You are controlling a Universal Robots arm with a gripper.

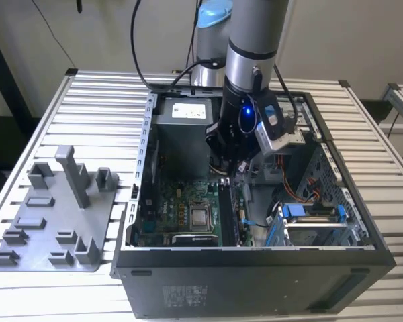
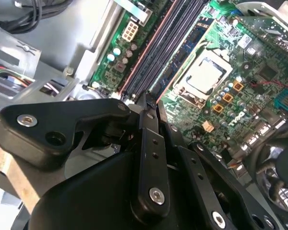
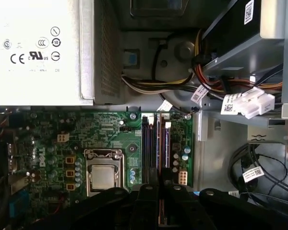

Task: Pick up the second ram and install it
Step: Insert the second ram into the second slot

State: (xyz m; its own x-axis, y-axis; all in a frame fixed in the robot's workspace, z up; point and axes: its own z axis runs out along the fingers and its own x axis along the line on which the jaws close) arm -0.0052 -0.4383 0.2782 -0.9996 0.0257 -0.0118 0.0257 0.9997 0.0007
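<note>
Arm (image 1: 252,40) reaches straight down into the open computer case (image 1: 255,268) on the slatted bench (image 1: 101,100), its gripper (image 2: 146,103) low over the motherboard's memory slots (image 3: 151,143) — jaws drawn together, though whether they clamp the second ram I cannot tell. Processor socket (image 3: 103,175) lies beside the slots; cables (image 3: 177,79) crowd near the power supply (image 3: 38,48). Grey fixture tray (image 1: 54,228) sits apart on the exterior view's left.

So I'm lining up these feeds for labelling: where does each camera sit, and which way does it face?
Exterior view: off the arm, looking down on the open computer case, the grey fixture tray and the arm's gripper.
First wrist view: on the arm, looking down at the motherboard, power supply and RAM slots, with gripper fingers.
Second wrist view: on the arm, obliquely behind the gripper linkage.
All share the CPU socket.
</note>
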